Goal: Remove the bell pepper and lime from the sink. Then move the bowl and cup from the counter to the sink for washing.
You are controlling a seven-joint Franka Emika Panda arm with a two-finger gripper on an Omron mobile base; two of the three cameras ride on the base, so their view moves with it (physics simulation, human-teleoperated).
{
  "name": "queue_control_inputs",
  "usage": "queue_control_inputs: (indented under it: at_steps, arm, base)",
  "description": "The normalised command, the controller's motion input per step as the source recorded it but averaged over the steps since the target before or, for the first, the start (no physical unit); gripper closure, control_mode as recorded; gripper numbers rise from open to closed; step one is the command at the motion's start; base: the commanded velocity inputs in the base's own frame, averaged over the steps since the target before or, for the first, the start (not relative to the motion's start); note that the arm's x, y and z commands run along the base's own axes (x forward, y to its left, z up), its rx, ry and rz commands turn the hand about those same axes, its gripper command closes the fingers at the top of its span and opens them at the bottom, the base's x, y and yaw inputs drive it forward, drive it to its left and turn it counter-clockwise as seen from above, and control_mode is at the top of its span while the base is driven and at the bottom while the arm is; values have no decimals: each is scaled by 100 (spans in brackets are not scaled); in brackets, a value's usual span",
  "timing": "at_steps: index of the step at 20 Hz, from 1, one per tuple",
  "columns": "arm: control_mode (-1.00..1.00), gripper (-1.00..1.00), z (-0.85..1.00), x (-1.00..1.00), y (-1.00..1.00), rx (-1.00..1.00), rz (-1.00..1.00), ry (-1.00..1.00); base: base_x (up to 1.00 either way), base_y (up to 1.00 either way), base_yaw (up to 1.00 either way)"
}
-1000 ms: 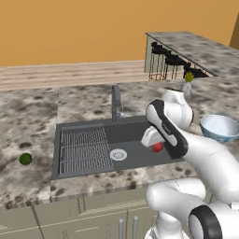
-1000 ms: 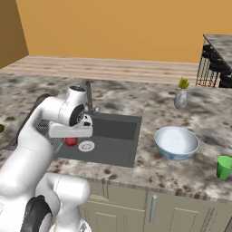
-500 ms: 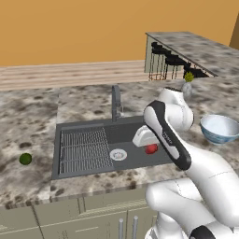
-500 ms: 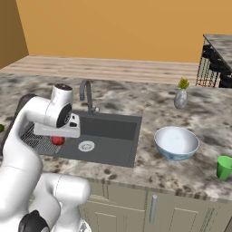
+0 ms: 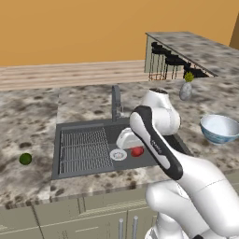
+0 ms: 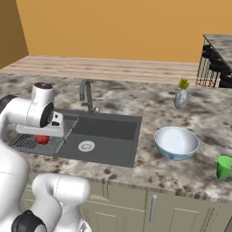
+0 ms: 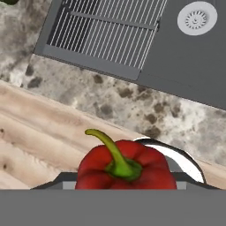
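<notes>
Far left on the table [image 5: 28, 121], the lime [image 5: 25, 158] already lies outside the sink [image 5: 88, 173], apart from everything else. Next right, the ribbed rack [image 5: 84, 150] and the white drain [image 5: 118, 154]. My tool [image 7: 121, 185] is clamped on the bell pepper [image 7: 122, 167], stem toward the camera; it hangs over the counter's front edge, not yet set down. Risk, as I judge it: the pepper is glossy and round, so a quick swing could let it slip and drop back into the sink, or roll off the front edge if released on the narrow front strip. The faucet [image 5: 115, 100] stands behind the basin and could clip my forearm on a rearward path. Further right: the bowl [image 5: 220, 128], the grey vase [image 5: 186, 89], and the cup [image 6: 224, 167] near the front edge, all waiting on the table.
</notes>
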Motion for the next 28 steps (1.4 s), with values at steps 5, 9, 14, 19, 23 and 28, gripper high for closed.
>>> queue_control_inputs:
  at_steps: [5,9,14,19,23,28]
  arm:
    - [-100,100,0,2,64,-2,-5,0]
    - [-100,100,0,9,68,-3,-9,-9]
    - [-100,100,-3,13,68,-3,-8,-6]
    - [-100,100,-8,21,66,-1,-5,0]
    - [-100,100,-12,18,61,0,-1,0]
    - [-100,100,-11,12,58,0,0,2]
  base:
    - [0,0,0]
    - [0,0,0]
    - [0,0,0]
    - [0,0,0]
    - [0,0,0]
    - [0,0,0]
